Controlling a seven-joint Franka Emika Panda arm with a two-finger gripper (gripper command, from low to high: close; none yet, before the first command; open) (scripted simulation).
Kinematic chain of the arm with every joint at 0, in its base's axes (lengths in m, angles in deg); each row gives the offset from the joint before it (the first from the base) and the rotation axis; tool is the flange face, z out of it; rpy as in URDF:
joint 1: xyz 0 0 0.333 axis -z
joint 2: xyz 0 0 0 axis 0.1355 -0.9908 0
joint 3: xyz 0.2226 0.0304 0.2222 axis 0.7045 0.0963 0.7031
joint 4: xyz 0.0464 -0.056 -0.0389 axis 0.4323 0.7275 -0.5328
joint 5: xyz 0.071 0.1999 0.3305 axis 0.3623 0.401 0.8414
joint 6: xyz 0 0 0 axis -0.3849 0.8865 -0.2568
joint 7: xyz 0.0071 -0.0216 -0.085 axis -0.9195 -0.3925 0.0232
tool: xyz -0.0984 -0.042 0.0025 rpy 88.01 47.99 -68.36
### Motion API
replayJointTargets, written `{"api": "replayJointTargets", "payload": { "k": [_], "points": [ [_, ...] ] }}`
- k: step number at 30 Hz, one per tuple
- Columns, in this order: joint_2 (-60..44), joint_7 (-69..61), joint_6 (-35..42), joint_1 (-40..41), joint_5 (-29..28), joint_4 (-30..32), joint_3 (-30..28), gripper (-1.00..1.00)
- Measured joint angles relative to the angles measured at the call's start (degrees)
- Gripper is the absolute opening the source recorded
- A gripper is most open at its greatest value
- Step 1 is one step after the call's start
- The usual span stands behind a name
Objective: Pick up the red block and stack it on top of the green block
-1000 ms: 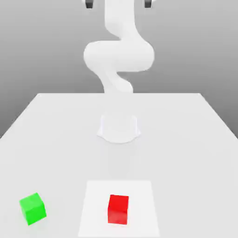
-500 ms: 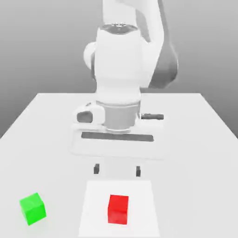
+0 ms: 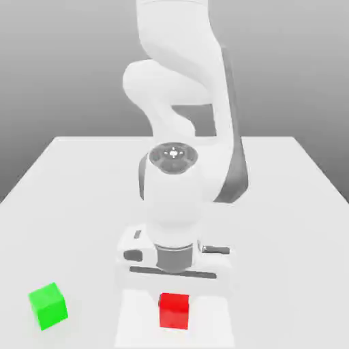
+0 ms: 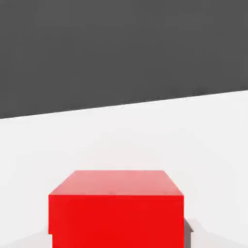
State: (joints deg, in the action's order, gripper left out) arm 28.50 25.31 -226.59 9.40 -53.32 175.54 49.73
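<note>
Clenching the red block [image 3: 174, 313] in the gripper [image 3: 175, 302], down at the white table [image 3: 272, 232], well apart from the green block [image 3: 48, 306] toward the exterior view's left. Probably light, stiff and hardly fragile, perhaps slightly slippery on smooth faces. Best held by 2 opposite sides, near mid-height, leaving the underside free for stacking. Likely needing a straight, level lift next.
</note>
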Motion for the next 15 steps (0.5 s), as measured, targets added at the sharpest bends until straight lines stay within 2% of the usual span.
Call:
{"api": "replayJointTargets", "payload": {
  "k": [5, 15],
  "points": [
    [8.6, 0.5, 7.6, 0.7, 0.9, 1.0, -0.2, -1.00],
    [9.6, 19.1, 14.6, 9.5, 4.0, -4.9, -11.9, -1.00]
  ]
}}
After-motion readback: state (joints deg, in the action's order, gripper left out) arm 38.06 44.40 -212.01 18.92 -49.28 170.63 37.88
